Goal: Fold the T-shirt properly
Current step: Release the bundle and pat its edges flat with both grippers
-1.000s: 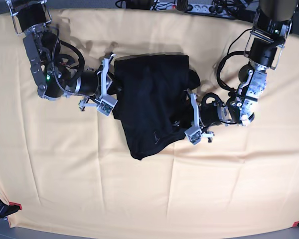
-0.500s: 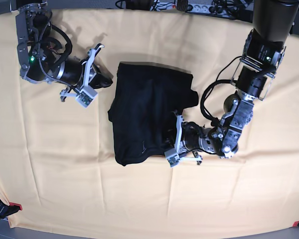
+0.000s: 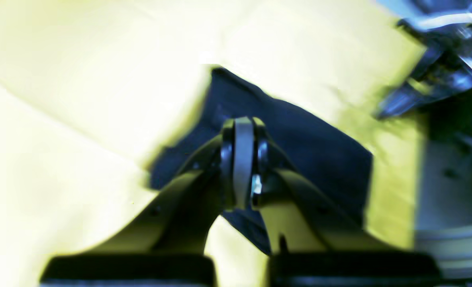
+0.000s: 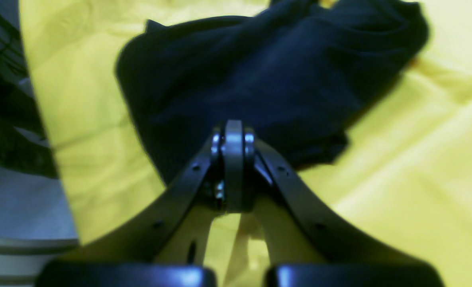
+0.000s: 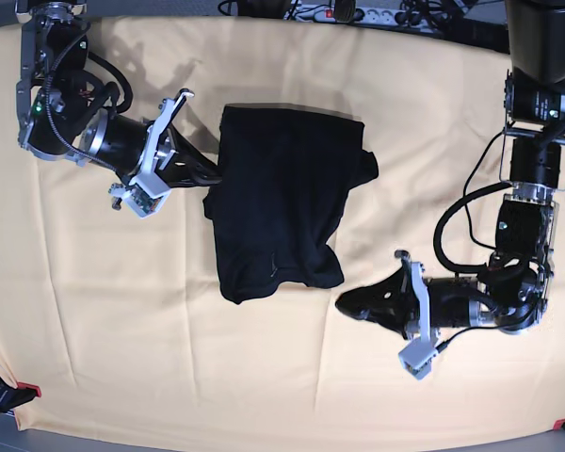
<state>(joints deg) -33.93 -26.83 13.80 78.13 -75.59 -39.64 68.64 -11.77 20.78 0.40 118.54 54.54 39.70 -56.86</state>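
Note:
The black T-shirt (image 5: 282, 212) lies folded into a rough rectangle in the middle of the yellow cloth, with a sleeve bunched at its upper right. My right gripper (image 5: 213, 173) is shut, its tips at the shirt's left edge; the right wrist view shows the closed gripper (image 4: 234, 133) with nothing between its fingers, in front of the T-shirt (image 4: 267, 71). My left gripper (image 5: 345, 304) is shut and empty, just right of the shirt's lower right corner and apart from it. In the left wrist view the gripper (image 3: 242, 127) points at the T-shirt (image 3: 311, 155).
A pale yellow cloth (image 5: 122, 311) covers the whole table, creased in places. Red clamps (image 5: 26, 388) hold its front corners. A power strip and cables (image 5: 377, 11) lie beyond the far edge. The right arm's body (image 5: 66, 113) sits at the upper left.
My left gripper has drawn back from the shirt's lower right edge towards the lower right. My right gripper has risen near the shirt's left edge. The shirt's lower edge lies flatter.

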